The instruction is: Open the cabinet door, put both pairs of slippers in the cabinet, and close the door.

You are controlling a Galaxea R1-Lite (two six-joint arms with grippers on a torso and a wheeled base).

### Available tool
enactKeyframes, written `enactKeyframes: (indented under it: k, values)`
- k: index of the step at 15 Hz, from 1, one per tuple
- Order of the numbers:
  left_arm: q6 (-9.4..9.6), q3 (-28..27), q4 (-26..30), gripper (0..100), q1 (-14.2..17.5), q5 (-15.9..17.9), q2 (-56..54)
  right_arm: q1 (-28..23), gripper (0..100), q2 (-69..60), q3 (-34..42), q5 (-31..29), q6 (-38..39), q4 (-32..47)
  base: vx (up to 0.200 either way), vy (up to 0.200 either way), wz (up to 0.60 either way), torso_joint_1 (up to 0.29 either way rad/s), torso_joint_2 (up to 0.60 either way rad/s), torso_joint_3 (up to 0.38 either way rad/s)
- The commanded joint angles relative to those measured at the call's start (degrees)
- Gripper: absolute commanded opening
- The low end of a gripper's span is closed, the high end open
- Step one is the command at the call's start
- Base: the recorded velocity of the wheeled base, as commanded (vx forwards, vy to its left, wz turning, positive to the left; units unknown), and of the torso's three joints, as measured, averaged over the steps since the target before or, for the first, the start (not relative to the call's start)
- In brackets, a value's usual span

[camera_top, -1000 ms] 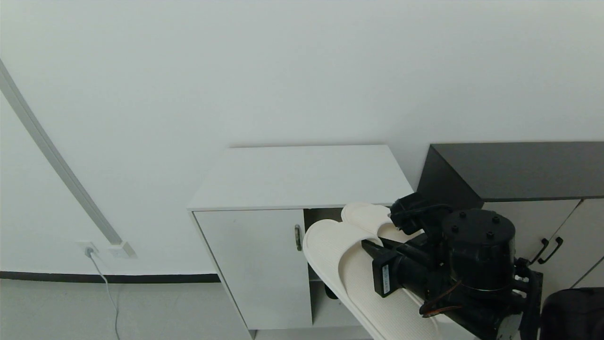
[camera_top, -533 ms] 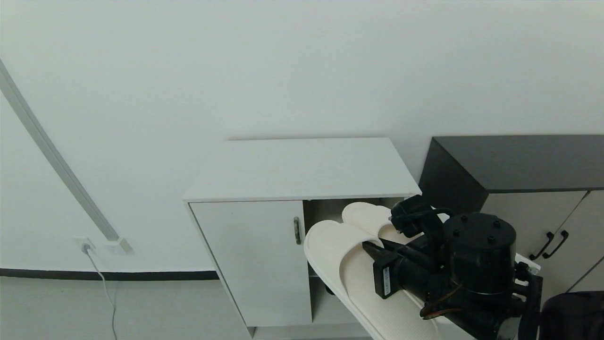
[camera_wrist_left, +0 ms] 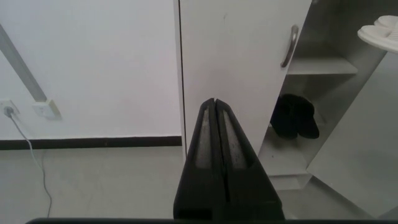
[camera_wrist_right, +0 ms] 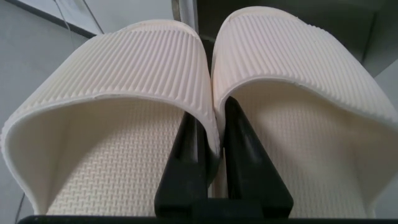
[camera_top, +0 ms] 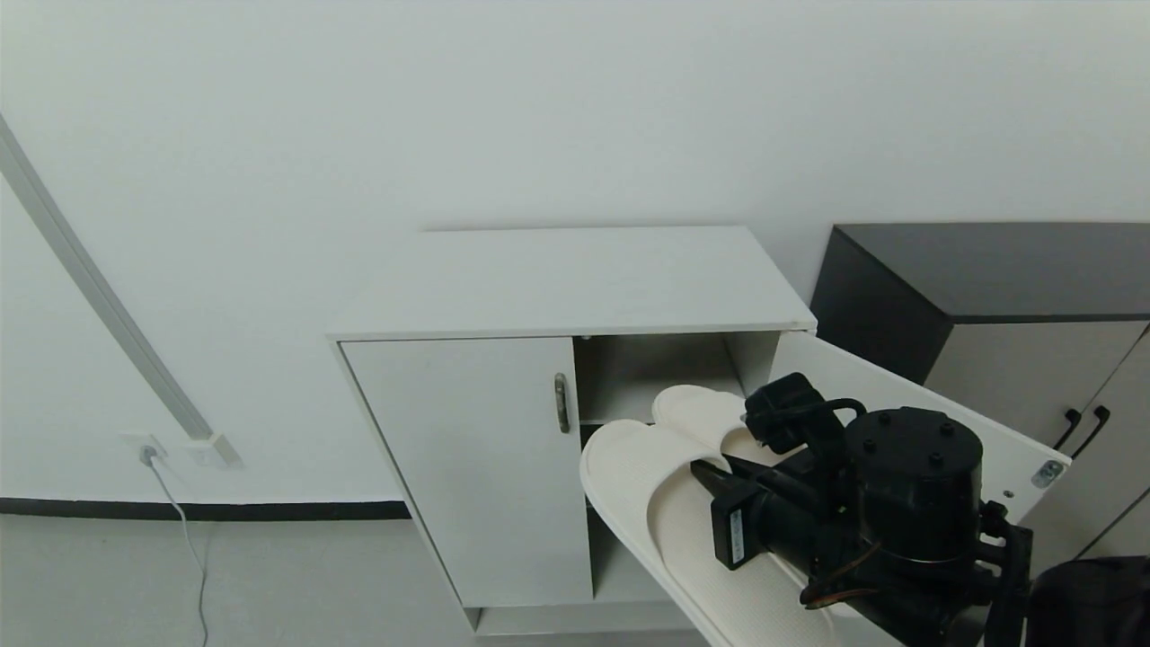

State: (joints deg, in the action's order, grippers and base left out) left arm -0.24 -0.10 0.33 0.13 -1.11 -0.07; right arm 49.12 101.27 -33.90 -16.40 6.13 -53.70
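Right gripper clamped on touching inner walls of slippers: one pinch carries pair. Toes ahead of it, at open cabinet mouth. Left gripper closed, empty.

Cream slippers before open white cabinet

The cream slippers run off the bottom edge, heels hidden behind the right gripper, whose fingertips vanish between their inner walls. The dark cabinet is cut off at right.
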Motion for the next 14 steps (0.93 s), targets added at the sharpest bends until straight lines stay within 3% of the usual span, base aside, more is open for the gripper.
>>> enactKeyframes:
  k: [1,14]
  values:
    - [-0.02,0.0,0.0,0,0.0,0.0,0.1,0.0,0,0.2,0.0,0.0,0.0,0.0,0.000,0.000,0.00,-0.217,0.52,0.325]
    - [-0.02,0.0,0.0,0,0.0,0.0,0.1,-0.1,0,0.6,0.1,0.1,0.0,0.0,0.000,0.000,0.00,-0.172,0.50,0.324]
